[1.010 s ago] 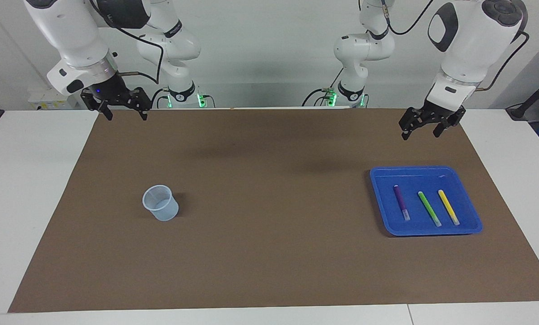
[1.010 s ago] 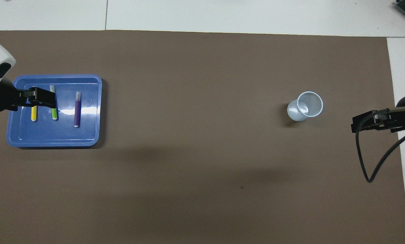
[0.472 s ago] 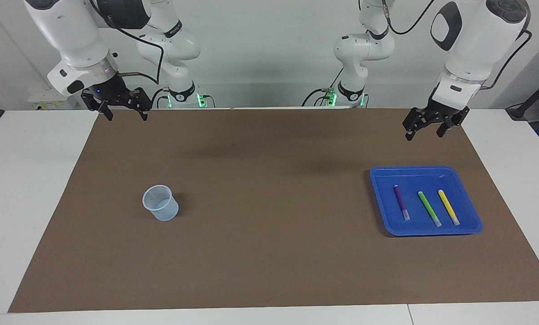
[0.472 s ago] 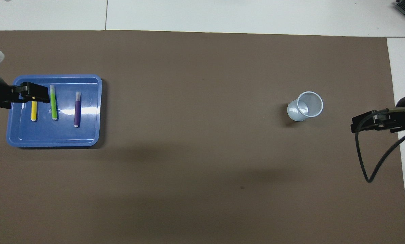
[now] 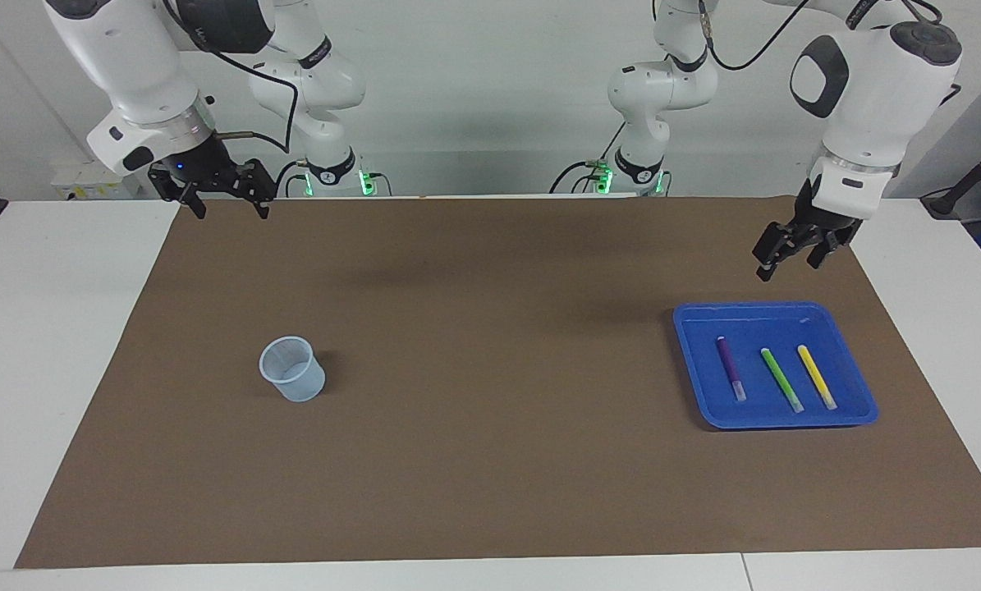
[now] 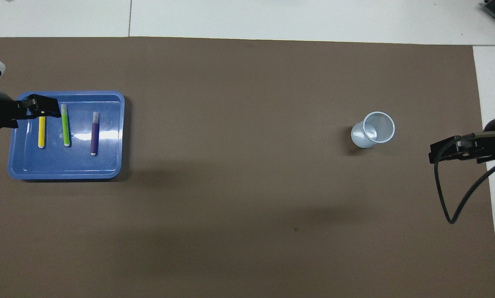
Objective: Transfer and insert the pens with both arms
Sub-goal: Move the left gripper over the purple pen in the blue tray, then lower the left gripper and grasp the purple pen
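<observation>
Three pens lie side by side in a blue tray (image 5: pixel 765 324) (image 6: pixel 65 167) toward the left arm's end of the table: purple (image 5: pixel 731 369) (image 6: pixel 94 133), green (image 5: pixel 781 379) (image 6: pixel 66 126) and yellow (image 5: pixel 817 377) (image 6: pixel 41 132). My left gripper (image 5: pixel 786 267) (image 6: pixel 44 108) hangs open in the air over the tray's corner by the yellow pen's cap end, touching nothing. My right gripper (image 5: pixel 231 212) (image 6: pixel 435 155) is open and empty, raised over the mat's edge at the right arm's end, where that arm waits.
A pale translucent cup (image 5: pixel 293 369) (image 6: pixel 373 129) stands upright on the brown mat (image 5: pixel 490 460) toward the right arm's end. A black cable (image 6: pixel 450 207) loops down from the right arm's wrist. White table surface surrounds the mat.
The left gripper has come lower and swung toward the yellow pen's side of the tray, uncovering the green pen seen from above. The right arm, pens and cup have not moved.
</observation>
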### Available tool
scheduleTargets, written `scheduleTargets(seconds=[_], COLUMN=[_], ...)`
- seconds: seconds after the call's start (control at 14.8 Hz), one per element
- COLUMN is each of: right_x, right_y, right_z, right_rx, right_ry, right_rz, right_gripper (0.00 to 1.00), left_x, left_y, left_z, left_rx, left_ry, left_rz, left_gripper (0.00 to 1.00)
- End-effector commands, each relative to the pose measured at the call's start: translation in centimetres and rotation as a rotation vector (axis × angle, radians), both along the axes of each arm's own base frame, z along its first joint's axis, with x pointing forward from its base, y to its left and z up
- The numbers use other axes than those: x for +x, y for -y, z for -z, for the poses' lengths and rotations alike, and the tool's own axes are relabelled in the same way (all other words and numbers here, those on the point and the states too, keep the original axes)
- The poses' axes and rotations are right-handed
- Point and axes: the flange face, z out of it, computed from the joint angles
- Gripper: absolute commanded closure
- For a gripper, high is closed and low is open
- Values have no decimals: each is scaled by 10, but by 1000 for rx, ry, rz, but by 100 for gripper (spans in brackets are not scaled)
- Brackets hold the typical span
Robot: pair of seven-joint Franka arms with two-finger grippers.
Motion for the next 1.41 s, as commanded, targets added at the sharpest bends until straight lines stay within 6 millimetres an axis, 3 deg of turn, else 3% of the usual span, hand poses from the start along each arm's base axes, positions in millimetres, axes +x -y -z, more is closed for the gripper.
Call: scheduleTargets(seconds=[0.0, 0.27, 0.54, 0.88, 1.35], right_x=[-9, -10, -14, -15, -22], right_y=[3, 4, 3, 4, 3], right_z=[-2, -2, 0, 3, 9], right_rx=[18, 15, 16, 14, 17], right_ry=[-11, -11, -17, -22, -32], right_rz=[-12, -8, 0, 2, -9], right_gripper=[0, 0, 0, 0, 0], left_x=[23, 48, 62, 82, 74], left_y=[-2, -22, -19, -18, -22], left_z=[33, 78, 121, 190, 216], left_rx=[10, 16, 12, 41, 37], left_ry=[21, 35, 14, -6, -45], left_rz=[-1, 32, 54, 143, 144], left_gripper=[0, 0, 0, 0, 0])
